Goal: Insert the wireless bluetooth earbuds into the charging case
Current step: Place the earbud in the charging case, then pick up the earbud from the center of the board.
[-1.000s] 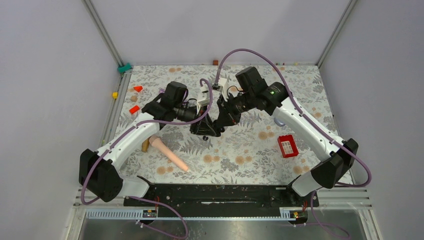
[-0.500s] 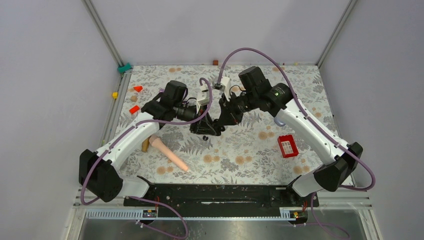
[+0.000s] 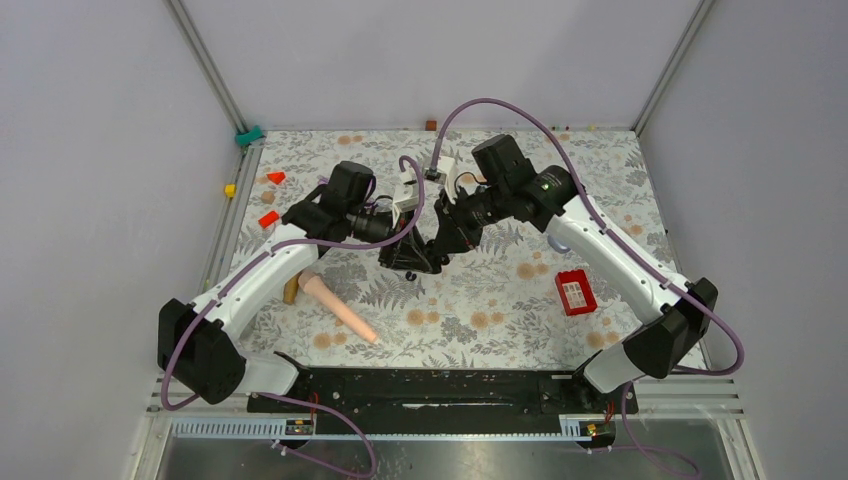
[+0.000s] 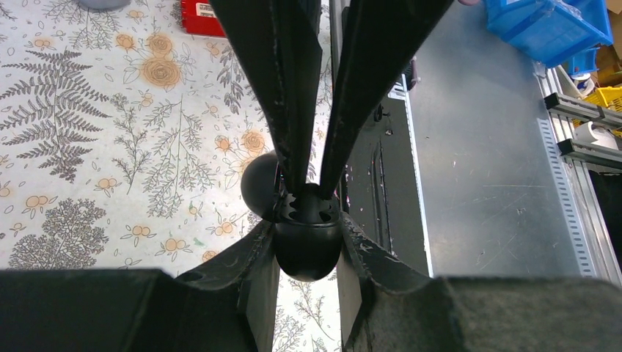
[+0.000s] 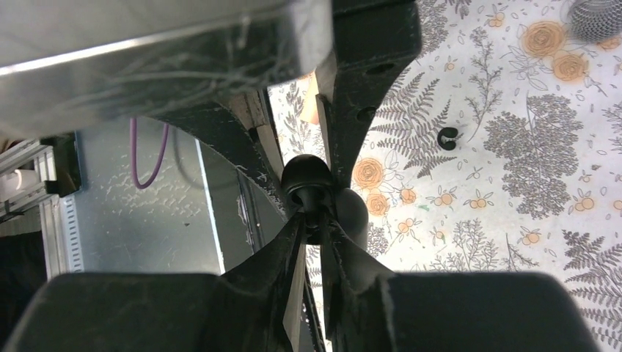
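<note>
The charging case (image 4: 308, 246), a small rounded black shell with its lid (image 4: 257, 183) swung back, is gripped by its two sides in the left hand (image 4: 308, 231), whose fingers are closed firmly on it, seemingly clear of the surface (image 4: 88, 147); the right hand (image 5: 314, 220) is set tip to tip against it, its fingers drawn to a narrow slit at the case's open mouth; whether one of the wireless bluetooth earbuds is pinched there cannot be told, since the tips hide it; one small black earbud (image 5: 446, 137) is seen lying loose on the surface, well apart from both hands; such a bud is judged to be very light, hard and glossy, so it is likely to slip or roll out of a pinch; it is best taken lightly across its broader body, with the end that enters the well left free; the case is judged stiff and smooth, and is best held by its sides so that the mouth is kept clear
</note>
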Robot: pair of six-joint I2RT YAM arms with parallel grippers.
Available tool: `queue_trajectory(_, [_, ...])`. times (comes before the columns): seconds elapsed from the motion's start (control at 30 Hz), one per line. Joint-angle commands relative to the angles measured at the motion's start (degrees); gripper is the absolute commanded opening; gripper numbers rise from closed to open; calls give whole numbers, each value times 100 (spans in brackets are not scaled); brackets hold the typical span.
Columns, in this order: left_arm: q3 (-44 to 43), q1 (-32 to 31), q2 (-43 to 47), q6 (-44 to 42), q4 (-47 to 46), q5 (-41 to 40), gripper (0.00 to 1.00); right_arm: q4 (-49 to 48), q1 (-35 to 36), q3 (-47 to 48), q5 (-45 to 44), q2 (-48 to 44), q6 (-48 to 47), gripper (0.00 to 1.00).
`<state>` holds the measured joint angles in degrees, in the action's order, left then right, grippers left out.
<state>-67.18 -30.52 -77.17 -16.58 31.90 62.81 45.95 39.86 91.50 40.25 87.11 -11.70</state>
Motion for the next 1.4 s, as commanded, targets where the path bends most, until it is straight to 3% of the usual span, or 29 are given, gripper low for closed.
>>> queue_trajectory(0.0, [-306, -4, 182, -136, -103, 272, 9, -66, 43, 7, 548, -2, 19, 20])
queue_trajectory(0.27, [-307, 0, 176, -142, -103, 259, 9, 18, 46, 45, 931, -146, -17, 20])
queue_trajectory(0.77, [-306, 12, 222, -245, -36, 165, 9, 560, 48, 471, 186, -647, -602, 31])
queue_trajectory(0.93, [-306, 86, 260, -319, -8, 106, 8, 475, 48, 385, -366, -1038, -960, 46])
queue_trajectory(1.1, [-178, 633, 513, -374, -70, 103, 8, -240, 9, -273, -1631, -1141, -900, 50])
queue_trajectory(1.2, [-38, 1035, 780, -364, -180, 114, 8, -337, -123, -449, -1804, -873, -938, 86])
queue_trajectory(1.37, [3, 1462, 1144, -432, -140, 76, 8, -674, -179, -657, -1753, -125, -913, 90])
